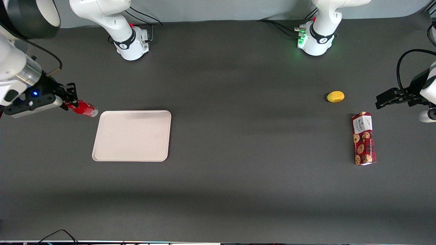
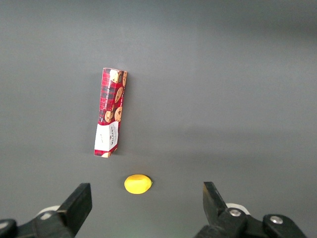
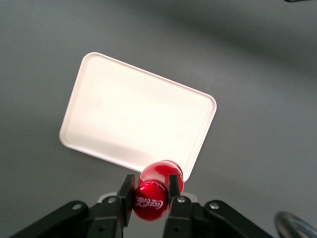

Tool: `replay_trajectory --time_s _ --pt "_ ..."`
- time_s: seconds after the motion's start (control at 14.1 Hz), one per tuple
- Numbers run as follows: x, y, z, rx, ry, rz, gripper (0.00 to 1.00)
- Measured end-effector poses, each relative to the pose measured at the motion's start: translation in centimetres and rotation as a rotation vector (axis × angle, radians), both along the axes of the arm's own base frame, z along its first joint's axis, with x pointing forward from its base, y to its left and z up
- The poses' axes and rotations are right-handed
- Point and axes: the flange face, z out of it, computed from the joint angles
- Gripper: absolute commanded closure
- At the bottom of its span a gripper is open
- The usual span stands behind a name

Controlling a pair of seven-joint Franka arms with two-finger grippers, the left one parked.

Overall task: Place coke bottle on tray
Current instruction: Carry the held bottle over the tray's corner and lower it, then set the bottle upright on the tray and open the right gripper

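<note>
Progress is looking about half done: the gripper is grasping the coke bottle and carrying it in the air just beside the tray, not yet over it. Moving above the tray and releasing is remaining.
</note>
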Motion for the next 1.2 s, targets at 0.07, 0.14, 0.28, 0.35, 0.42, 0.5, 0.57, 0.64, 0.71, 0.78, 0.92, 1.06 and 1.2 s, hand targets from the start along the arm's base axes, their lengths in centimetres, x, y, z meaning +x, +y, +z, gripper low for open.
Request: replay_trajectory --time_s 0.07,0.14,0.28,0.35,0.42,0.5,0.57,0.64,0.71,0.78,0.92,1.06,1.2 --pt "-0.3 -0.7 -2.7 0.005 -0.019 0.002 1.00" --pt "-0.7 -1.5 -5.4 0.009 -0.038 0.010 1.00" --pt "-1.7 -3.4 -9.6 0.013 -0.074 0.026 1.00" --pt "-2.1 -4.5 -11.2 0.013 -0.107 0.039 1.00" --pt "-2.5 -5.4 -12.7 0.011 -0.135 0.048 1.00" --pt "-2.9 -6.0 -14.0 0.009 -0.149 0.049 1.00" --pt "-3.1 -6.3 -14.9 0.013 -0.153 0.043 1.00" --pt "-3.1 -6.2 -15.4 0.026 -0.157 0.033 1.00" --pt "-3.0 -6.2 -15.5 0.037 -0.163 0.026 1.00" --pt "-2.9 -6.1 -15.6 0.044 -0.169 0.020 1.00" --pt "-2.8 -6.2 -15.7 0.061 -0.176 0.020 1.00" --pt "-2.8 -6.3 -16.5 0.102 -0.176 0.030 1.00" --pt "-2.6 -6.6 -17.4 0.115 -0.178 0.036 0.93"
